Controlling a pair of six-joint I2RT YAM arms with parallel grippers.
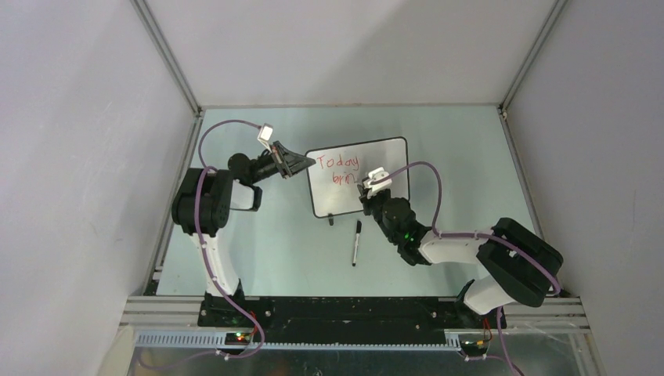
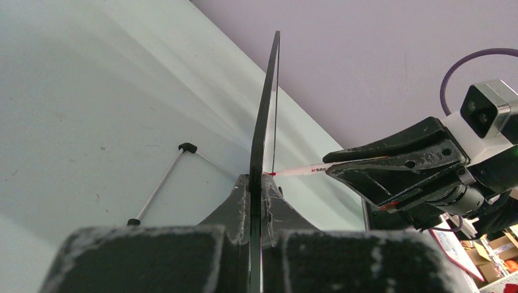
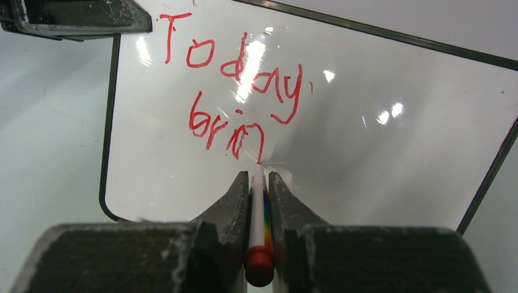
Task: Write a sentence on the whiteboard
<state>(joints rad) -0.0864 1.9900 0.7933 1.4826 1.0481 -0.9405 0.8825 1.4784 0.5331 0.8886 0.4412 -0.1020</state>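
Note:
The whiteboard (image 1: 368, 205) stands tilted mid-table, glossy white in a thin black frame. My left gripper (image 1: 307, 163) is shut on its upper left edge; in the left wrist view the board (image 2: 267, 104) runs edge-on between the jaws. The sentence (image 3: 238, 91) reads "Today" over "brin" in red. My right gripper (image 3: 259, 177) is shut on a white marker (image 3: 259, 210) with a red end and a rainbow stripe. Its tip touches the board just below the last letter. From the left wrist the marker (image 2: 302, 170) meets the board's face.
A black-capped marker (image 1: 356, 242) lies on the table in front of the board. One of the board's wire feet (image 2: 160, 185) sticks out behind it. Grey walls close in the table on three sides.

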